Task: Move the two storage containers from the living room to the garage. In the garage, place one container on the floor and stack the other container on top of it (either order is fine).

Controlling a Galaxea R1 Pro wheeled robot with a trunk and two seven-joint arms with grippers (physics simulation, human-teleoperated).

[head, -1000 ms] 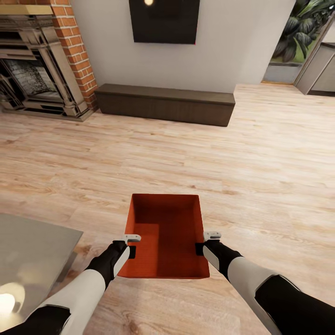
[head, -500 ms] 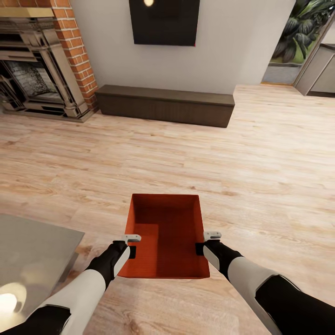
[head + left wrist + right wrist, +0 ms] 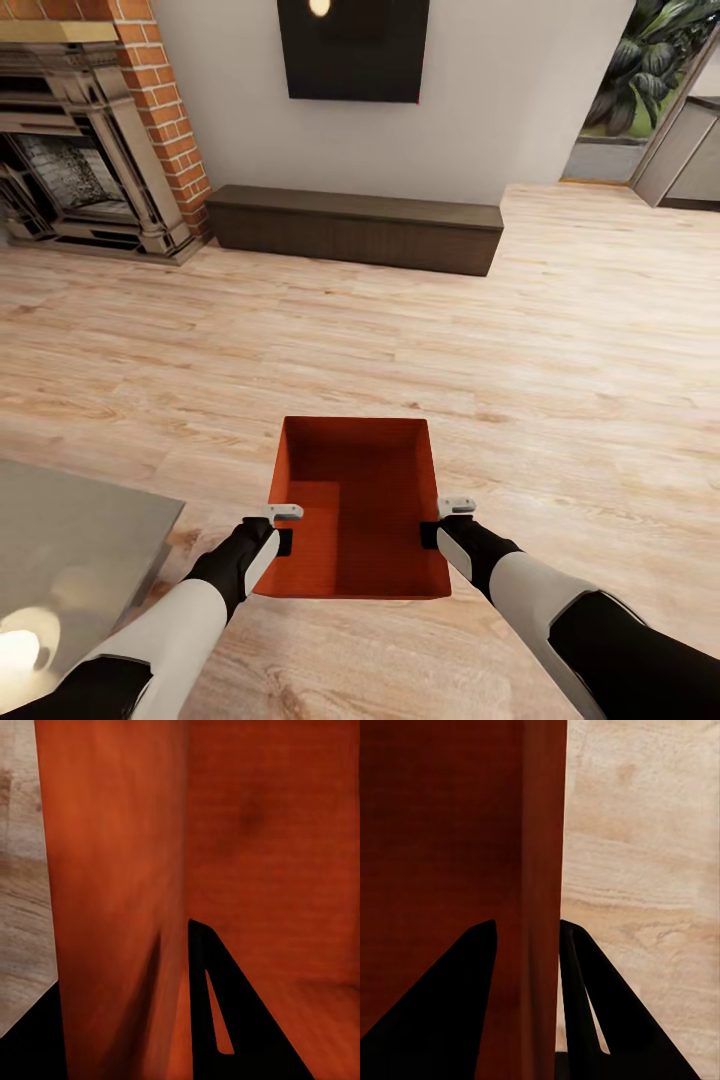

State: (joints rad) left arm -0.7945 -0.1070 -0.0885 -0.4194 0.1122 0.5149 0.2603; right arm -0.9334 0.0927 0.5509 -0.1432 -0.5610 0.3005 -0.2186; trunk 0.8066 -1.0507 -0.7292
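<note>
A red-orange storage container [image 3: 360,505], lidless and empty inside, is held level between the two arms above the light wood-plank flooring [image 3: 560,330] of the living room. The left claw [image 3: 284,527] is clamped on the container's left long wall, near the end closest to the robot; in the left wrist view the thin wall [image 3: 120,900] runs between the two dark fingers [image 3: 225,1020], one inside the box and one outside, both pressed against it. The right claw [image 3: 447,522] grips the opposite long wall at a matching spot, and the right wrist view shows that wall [image 3: 536,870] pinched between its fingers [image 3: 450,1012], with the box interior on one side and wood planks on the other. Each claw is closed down to the thickness of the wall it holds.

Beyond the claws, the far end of the container points toward a long dark-brown low cabinet [image 3: 355,226] against the white wall, well apart from the box. A dark panel [image 3: 352,48] hangs on the wall above the cabinet. Left of the cabinet stands the brick fireplace [image 3: 85,130]. Just outside the left arm, a low grey table [image 3: 70,550] fills the near corner, with a bright light reflection on its surface. Far off beyond the right claw, green foliage [image 3: 655,60] shows through an opening.
</note>
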